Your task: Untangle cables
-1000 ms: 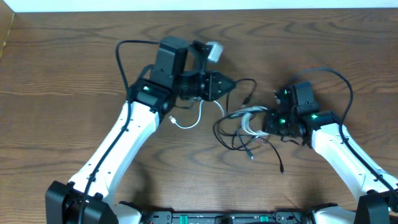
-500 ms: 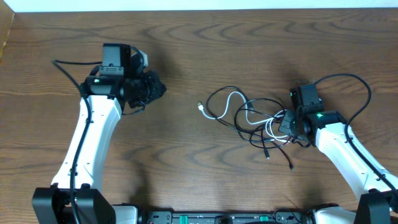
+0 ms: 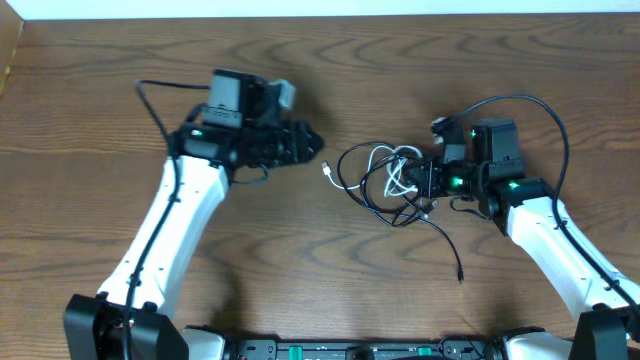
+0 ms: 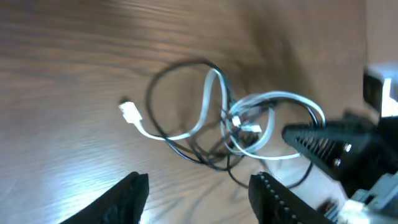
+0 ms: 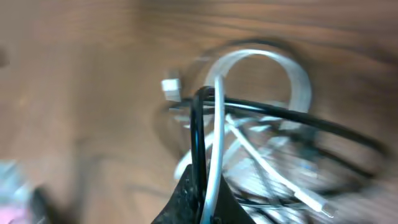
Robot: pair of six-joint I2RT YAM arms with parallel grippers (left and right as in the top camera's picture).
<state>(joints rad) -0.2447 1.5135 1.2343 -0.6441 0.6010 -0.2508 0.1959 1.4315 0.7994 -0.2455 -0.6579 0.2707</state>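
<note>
The cables (image 3: 385, 175) lie in a tangle of thin black and white loops at the table's middle. A white plug (image 3: 327, 172) sticks out to the left, and one black tail (image 3: 452, 255) trails toward the front. My right gripper (image 3: 427, 181) is at the tangle's right side, shut on a black and a white strand (image 5: 208, 130) that rise from between its fingers (image 5: 186, 199). My left gripper (image 3: 306, 146) hovers left of the tangle, apart from it. Its jaws (image 4: 200, 198) are open with only bare wood between them, and the white plug (image 4: 129, 112) lies ahead.
Brown wood table (image 3: 320, 290). The table's far edge (image 3: 320, 15) runs along the top. Thick black arm wires loop above each wrist (image 3: 545, 115). In the left wrist view the right gripper's dark finger (image 4: 323, 144) points into the tangle.
My left arm has swung right toward the tangle and its jaws have opened. My right gripper has carried its strands left and away from me, bunching the loops.
</note>
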